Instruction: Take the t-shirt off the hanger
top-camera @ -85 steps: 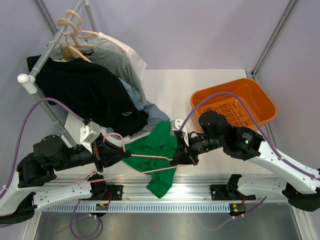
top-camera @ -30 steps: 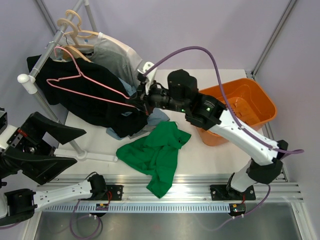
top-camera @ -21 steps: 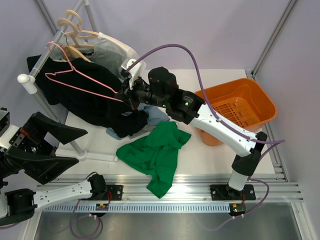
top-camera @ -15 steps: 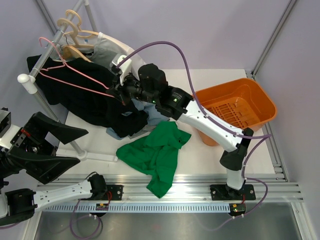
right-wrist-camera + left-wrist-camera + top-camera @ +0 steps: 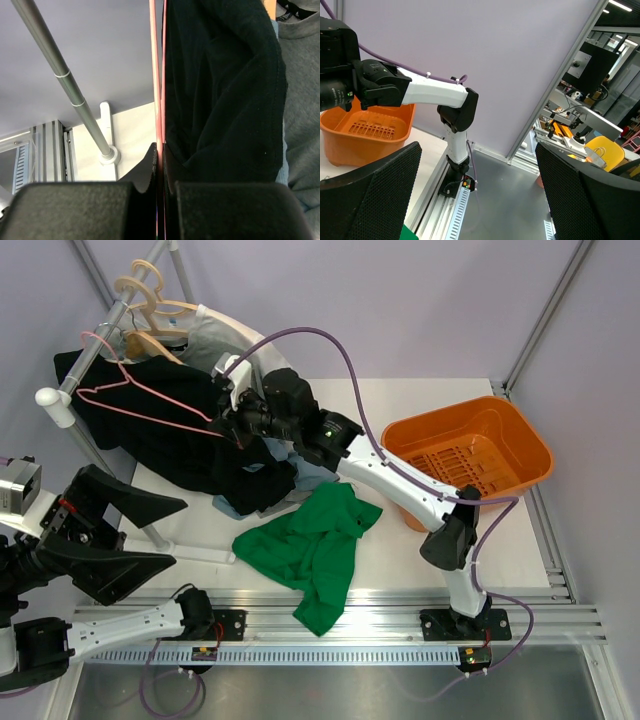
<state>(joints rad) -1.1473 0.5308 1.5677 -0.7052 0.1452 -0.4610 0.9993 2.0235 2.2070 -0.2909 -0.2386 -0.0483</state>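
Observation:
The bright green t-shirt (image 5: 310, 550) lies crumpled on the white table near the front edge, apart from the hanger. The thin pink wire hanger (image 5: 140, 390) is bare and stretches over the black shirt, its hook at the clothes rail (image 5: 112, 322). My right gripper (image 5: 224, 427) is shut on the hanger's right corner; in the right wrist view the pink wire (image 5: 158, 90) runs straight up from between the closed jaws of that gripper (image 5: 160, 150). My left gripper (image 5: 180, 533) hovers wide open at the front left, holding nothing, and in its own view the same gripper (image 5: 477, 165) faces across the table towards my right arm.
A black shirt (image 5: 170, 435) and grey-white shirts (image 5: 235, 355) hang on beige wooden hangers (image 5: 150, 300) from the rail at the back left. The rack's post (image 5: 65, 85) stands left of the hanger. An orange basket (image 5: 470, 455) sits at the right.
My right arm has carried the bare pink hanger left and back over the black shirt, bringing its hook to the rail. The green t-shirt has not moved. The left gripper shifted slightly.

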